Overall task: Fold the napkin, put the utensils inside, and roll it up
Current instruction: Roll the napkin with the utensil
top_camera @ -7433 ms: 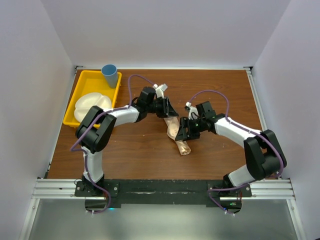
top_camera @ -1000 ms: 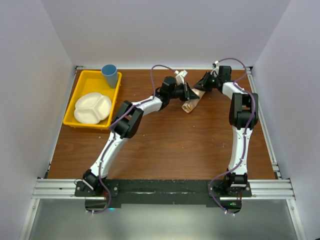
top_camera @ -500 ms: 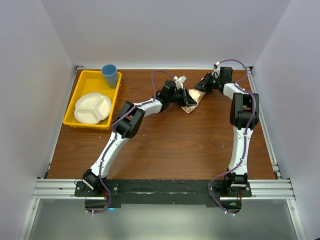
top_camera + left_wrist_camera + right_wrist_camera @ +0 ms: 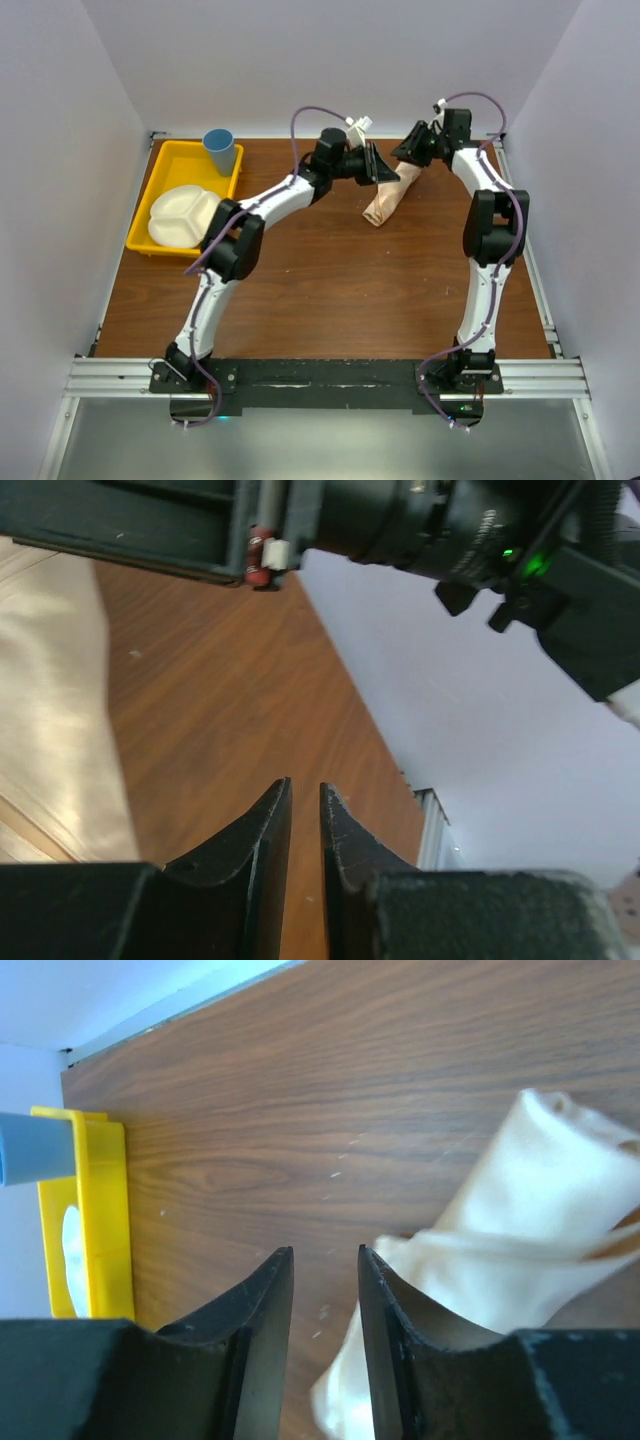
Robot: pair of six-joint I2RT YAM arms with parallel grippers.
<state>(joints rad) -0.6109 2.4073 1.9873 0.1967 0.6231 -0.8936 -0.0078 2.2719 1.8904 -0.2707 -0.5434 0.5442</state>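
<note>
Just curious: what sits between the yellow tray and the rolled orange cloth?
Top view: nothing rests on the table there; only the left arm stretches across that bare wood.

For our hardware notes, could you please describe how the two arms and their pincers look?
The left arm and right arm have white links, black joints and a purple cable each. The left pincer and right pincer are black, with two tapering wedge-shaped fingers.

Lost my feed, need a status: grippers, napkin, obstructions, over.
Left gripper and right gripper both ajar, empty. Napkin rolled, lying on table beside them. Yellow tray far off; nothing blocking.
</note>
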